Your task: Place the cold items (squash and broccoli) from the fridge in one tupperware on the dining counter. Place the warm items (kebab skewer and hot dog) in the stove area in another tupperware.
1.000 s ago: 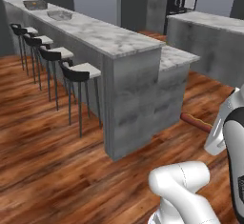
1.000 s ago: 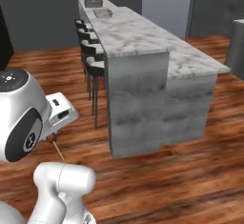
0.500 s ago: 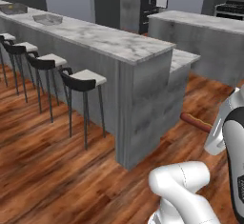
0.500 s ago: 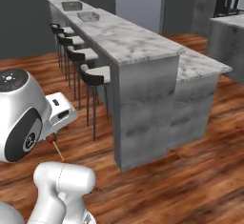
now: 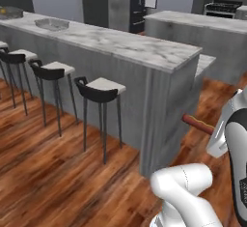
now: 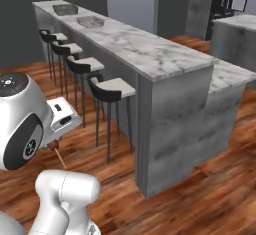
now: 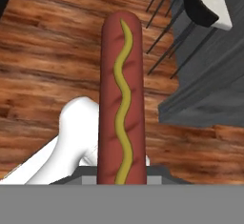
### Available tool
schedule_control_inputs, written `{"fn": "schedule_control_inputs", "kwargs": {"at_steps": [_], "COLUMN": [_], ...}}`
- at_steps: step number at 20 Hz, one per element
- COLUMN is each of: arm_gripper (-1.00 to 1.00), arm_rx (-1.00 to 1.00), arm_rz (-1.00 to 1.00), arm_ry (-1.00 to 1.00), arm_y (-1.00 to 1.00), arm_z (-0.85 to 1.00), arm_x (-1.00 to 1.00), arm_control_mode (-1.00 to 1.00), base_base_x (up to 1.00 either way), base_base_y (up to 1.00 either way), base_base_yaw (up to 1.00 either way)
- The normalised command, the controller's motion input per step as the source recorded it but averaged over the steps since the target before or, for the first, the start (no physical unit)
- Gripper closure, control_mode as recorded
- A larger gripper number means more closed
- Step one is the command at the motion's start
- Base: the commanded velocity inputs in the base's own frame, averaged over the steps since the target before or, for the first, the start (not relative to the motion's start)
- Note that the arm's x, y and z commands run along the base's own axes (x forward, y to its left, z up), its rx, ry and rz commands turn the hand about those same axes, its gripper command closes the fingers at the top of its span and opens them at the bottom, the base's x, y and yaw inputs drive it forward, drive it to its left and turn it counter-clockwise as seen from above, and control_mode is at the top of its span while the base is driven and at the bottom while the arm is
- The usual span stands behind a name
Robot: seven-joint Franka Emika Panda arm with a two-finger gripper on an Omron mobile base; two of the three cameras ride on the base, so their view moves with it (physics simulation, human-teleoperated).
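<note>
A kebab skewer (image 7: pixel 120 94), reddish brown with a wavy mustard line, runs up the hand view from between my gripper's (image 7: pixel 121 173) jaws, which are shut on it and hidden behind it. Its end (image 5: pixel 197 123) sticks out left of the hand in the left base view, above the wooden floor. Two grey tupperware containers stand far along the dining counter (image 5: pixel 144 47): the nearer one (image 5: pixel 50 24) (image 6: pixel 90 21) and a farther one (image 5: pixel 9 12) (image 6: pixel 65 10) with something yellow inside. The stove (image 5: pixel 223 6) is at the back right. Squash, broccoli and hot dog cannot be made out.
A row of black stools with white seats (image 5: pixel 101 88) (image 6: pixel 112 89) lines the counter's near side. A lower counter step (image 6: pixel 230 76) juts from its end. A second counter (image 5: pixel 202 25) and the dark fridge (image 5: pixel 140 4) stand behind. Wooden floor lies open in front.
The whole scene has shifted as the base drives: the counter end and stools have come closer and swung across the views. The kebab skewer stays in the shut gripper.
</note>
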Motion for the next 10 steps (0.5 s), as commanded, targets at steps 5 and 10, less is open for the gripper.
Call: {"fn": "schedule_control_inputs", "kwargs": {"at_steps": [5, 10], "arm_gripper": [1.0, 1.0], "arm_rx": [0.0, 0.0], "arm_rz": [0.0, 0.0], "arm_ry": [0.0, 0.0], "arm_y": [0.0, 0.0], "arm_z": [0.0, 0.0], "arm_x": [0.0, 0.0], "arm_control_mode": [1.0, 1.0], "base_base_x": [0.47, 0.59], "base_base_y": [1.0, 1.0], "base_base_yaw": [-0.2, -0.2]}}
